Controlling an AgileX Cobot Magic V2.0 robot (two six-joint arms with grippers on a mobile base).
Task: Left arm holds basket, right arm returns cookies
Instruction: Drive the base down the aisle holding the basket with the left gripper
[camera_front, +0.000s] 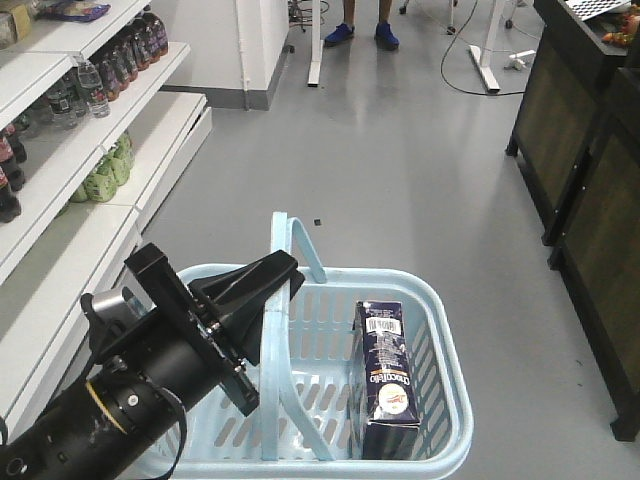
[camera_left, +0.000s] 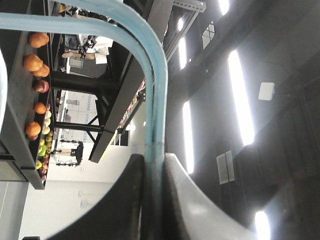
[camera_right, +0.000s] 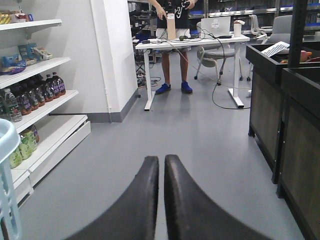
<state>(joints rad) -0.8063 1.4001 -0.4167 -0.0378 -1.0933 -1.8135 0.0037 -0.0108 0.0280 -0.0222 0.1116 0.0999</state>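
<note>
- Nearest the lens, left arm (camera_front: 130, 390): black cylinder with a yellow ring and a loose cable, reaching up and forward from the bottom-left corner.
- At its tip, wedge-shaped left gripper (camera_front: 283, 270), clamped on the flat hoop handle (camera_front: 300, 240) of the light blue basket (camera_front: 452, 400).
- From the left wrist view, both fingers (camera_left: 120, 210) pressed against the pale blue strip running between them.
- Handle standing up over the basket's middle, rising past the gripper and curving down to the far rim.
- Cookies (camera_front: 388, 375) inside the basket, below and to the right of the left gripper and apart from it: dark navy carton on end, barcode uppermost, close against the right-hand slotted wall.
- Right gripper (camera_right: 161, 162): flat black fingers brought together with only a thin slit between them, gripping nothing, pointing out over the grey floor (camera_right: 200, 150).
- To that gripper's left, a sliver of basket rim, then white shelves (camera_right: 45, 65) with bottles (camera_right: 37, 92).
- To its right, a dark cabinet (camera_right: 295, 125).
- Far ahead of it, a white table (camera_right: 192, 42) with a person's legs and blue shoes (camera_right: 172, 88) behind.
</note>
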